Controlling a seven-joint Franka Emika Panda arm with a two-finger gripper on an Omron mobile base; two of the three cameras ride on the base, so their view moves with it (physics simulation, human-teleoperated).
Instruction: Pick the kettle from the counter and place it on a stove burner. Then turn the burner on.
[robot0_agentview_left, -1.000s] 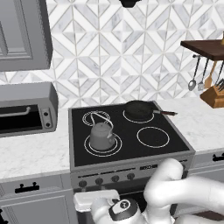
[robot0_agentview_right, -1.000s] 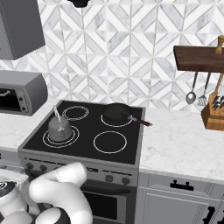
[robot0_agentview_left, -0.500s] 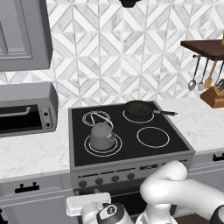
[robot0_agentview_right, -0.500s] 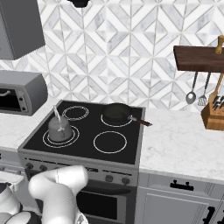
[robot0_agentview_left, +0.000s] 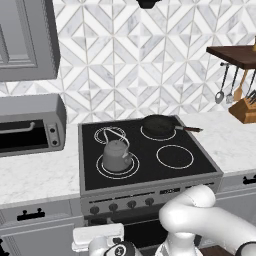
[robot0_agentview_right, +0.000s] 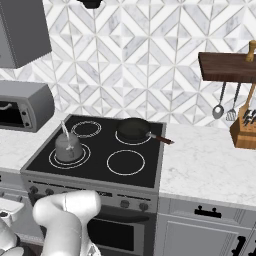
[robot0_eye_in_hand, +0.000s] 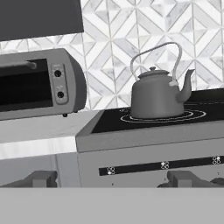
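Two dark fingertips (robot0_eye_in_hand: 41, 178) rise well apart at the bottom of your hand view, so your hand (robot0_eye_in_hand: 113, 179) is spread wide and grips nothing. It sits low in front of the stove, roughly at cooktop height, looking across the cooktop edge.

Take the kettle (robot0_eye_in_hand: 157, 94) as your landmark. From the hand it stands upright just beyond the stove's front edge, spout to the right, wire handle arched above the lid. In the left base view the kettle (robot0_agentview_left: 116, 155) rests inside the largest double-ring burner (robot0_agentview_left: 131, 170) at the front left of the black cooktop (robot0_agentview_left: 150, 152); the right base view shows the same, kettle (robot0_agentview_right: 68, 146) centred on its rings.

Behind the kettle lies a smaller double-ring circle (robot0_agentview_left: 102, 134). To the kettle's right and further back sits the black frying pan (robot0_agentview_left: 160, 125) on the rear burner, its handle pointing right. Directly right of the kettle is a bare single-ring circle (robot0_agentview_left: 175, 156).

Left of the kettle, the toaster oven (robot0_agentview_left: 30, 125) stands on the white marble counter (robot0_agentview_left: 37, 177). Far right of the kettle, a knife block (robot0_agentview_right: 244, 131) sits on the counter beneath hanging utensils (robot0_agentview_right: 225, 105).
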